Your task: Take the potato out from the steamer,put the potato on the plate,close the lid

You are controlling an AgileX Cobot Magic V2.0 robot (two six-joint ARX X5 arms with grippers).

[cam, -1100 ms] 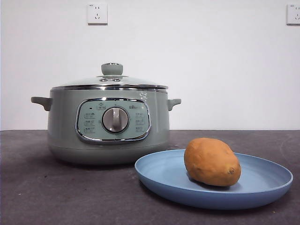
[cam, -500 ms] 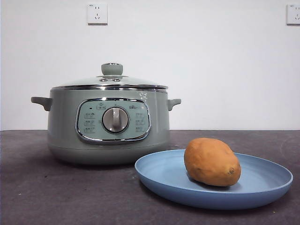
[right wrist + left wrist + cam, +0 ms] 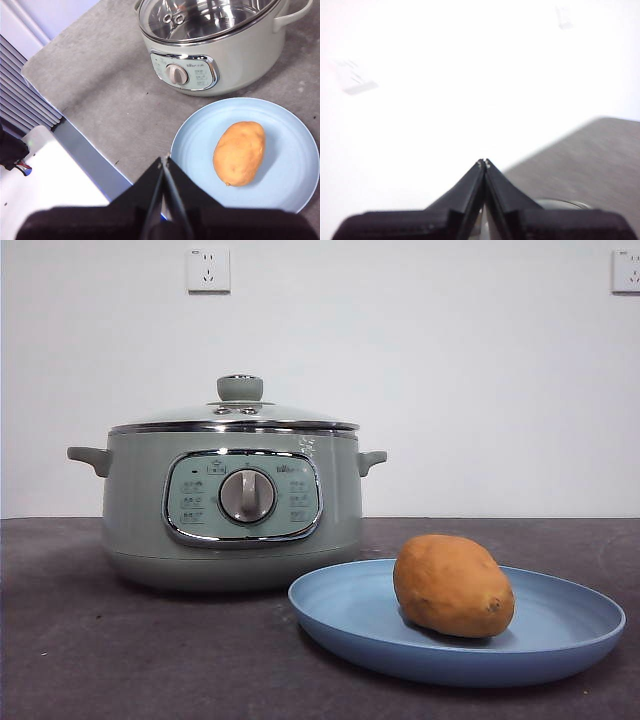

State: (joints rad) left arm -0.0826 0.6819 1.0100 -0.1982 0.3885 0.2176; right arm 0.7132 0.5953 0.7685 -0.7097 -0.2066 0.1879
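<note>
The orange-brown potato (image 3: 453,585) (image 3: 239,152) lies on the light-blue plate (image 3: 560,635) (image 3: 295,165) at the front right of the table. Behind and left of it stands the sage-green steamer (image 3: 140,510) (image 3: 235,65). The glass lid (image 3: 240,412) (image 3: 210,20) sits on the steamer, its green knob up. My right gripper (image 3: 164,160) is shut and empty, high above the table's front edge near the plate. My left gripper (image 3: 483,162) is shut and empty, raised toward the white wall. Neither arm shows in the front view.
The dark grey tabletop (image 3: 120,660) runs around pot and plate. Two wall sockets (image 3: 208,270) are on the white wall behind. In the right wrist view the table's front edge (image 3: 75,135) has a white surface (image 3: 55,175) beyond it.
</note>
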